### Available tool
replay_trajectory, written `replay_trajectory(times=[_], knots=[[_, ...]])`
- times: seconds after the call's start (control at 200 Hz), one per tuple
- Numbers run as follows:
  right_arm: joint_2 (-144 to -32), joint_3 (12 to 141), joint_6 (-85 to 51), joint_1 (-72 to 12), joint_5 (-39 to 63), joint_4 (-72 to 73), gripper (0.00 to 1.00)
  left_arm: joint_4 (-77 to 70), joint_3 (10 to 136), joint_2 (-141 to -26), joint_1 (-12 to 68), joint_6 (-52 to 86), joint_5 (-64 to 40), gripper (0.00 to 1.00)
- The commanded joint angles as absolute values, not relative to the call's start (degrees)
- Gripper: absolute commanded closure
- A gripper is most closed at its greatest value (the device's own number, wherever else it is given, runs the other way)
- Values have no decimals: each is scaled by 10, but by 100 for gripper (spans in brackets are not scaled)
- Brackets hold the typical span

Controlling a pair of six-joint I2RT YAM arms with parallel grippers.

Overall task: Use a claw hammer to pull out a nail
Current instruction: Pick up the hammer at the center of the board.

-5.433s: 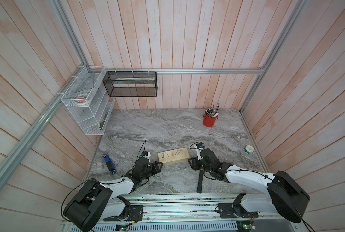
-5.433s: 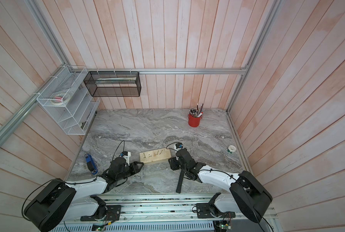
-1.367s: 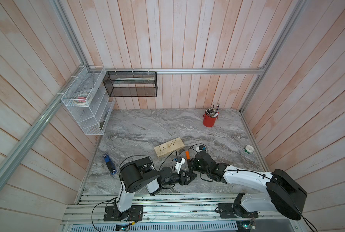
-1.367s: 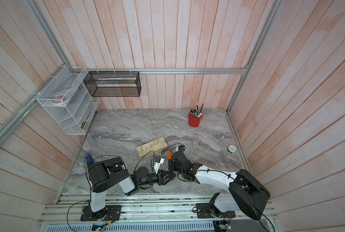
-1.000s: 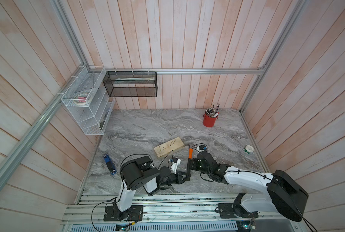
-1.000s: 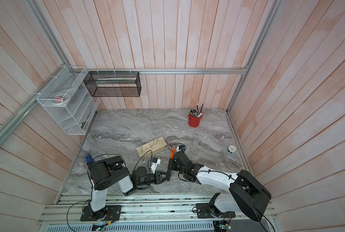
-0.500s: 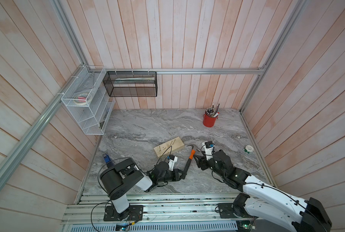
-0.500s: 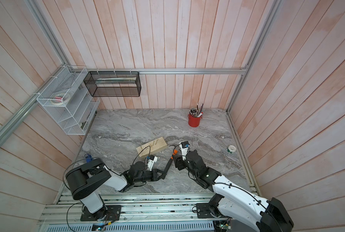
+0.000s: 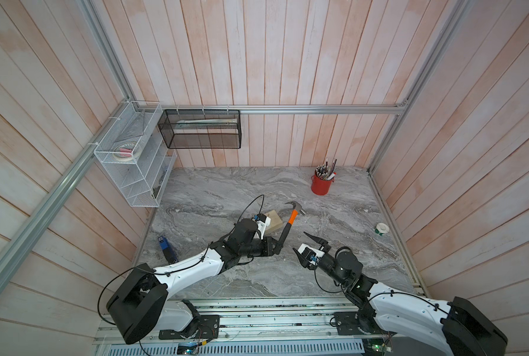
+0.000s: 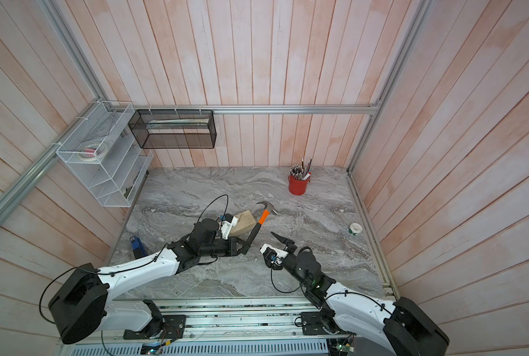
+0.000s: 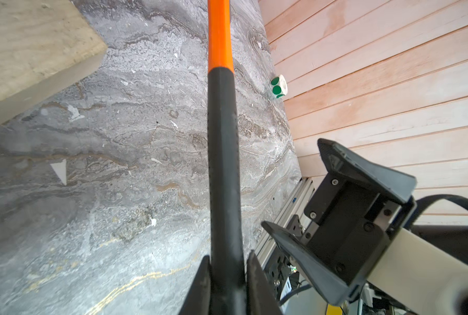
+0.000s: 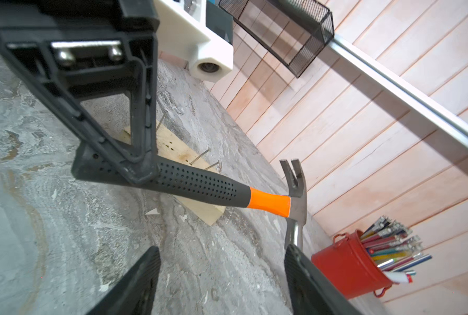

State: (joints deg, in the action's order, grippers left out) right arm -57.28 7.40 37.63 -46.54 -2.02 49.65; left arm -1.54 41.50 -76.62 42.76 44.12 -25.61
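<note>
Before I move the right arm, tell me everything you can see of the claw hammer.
The claw hammer has a silver steel head with a split curved claw, a short orange upper shaft and a black, dimpled handle. The left pincer is shut on the handle's lower end, holding it slanted, head away from the robot, beside the wooden block. The right pincer stands open, apart. Whether the head rests on the table is unclear.
</note>
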Motion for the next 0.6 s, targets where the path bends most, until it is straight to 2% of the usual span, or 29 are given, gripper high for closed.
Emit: replay_trajectory(times=[0.0, 0.13, 0.25, 0.47, 0.595], knots=[[-638, 73, 482, -480, -29, 663, 27, 14, 447, -745, 420, 403, -308, 100], [-758, 87, 550, -494, -67, 782, 27, 25, 458, -739, 420, 410, -343, 100], [-848, 101, 587, -495, -60, 865, 26, 33, 461, -726, 419, 418, -352, 100], [-952, 135, 613, -500, -43, 934, 27, 13, 457, -723, 411, 440, -380, 100], [-999, 154, 631, -510, -49, 971, 36, -3, 454, -720, 408, 454, -392, 100]])
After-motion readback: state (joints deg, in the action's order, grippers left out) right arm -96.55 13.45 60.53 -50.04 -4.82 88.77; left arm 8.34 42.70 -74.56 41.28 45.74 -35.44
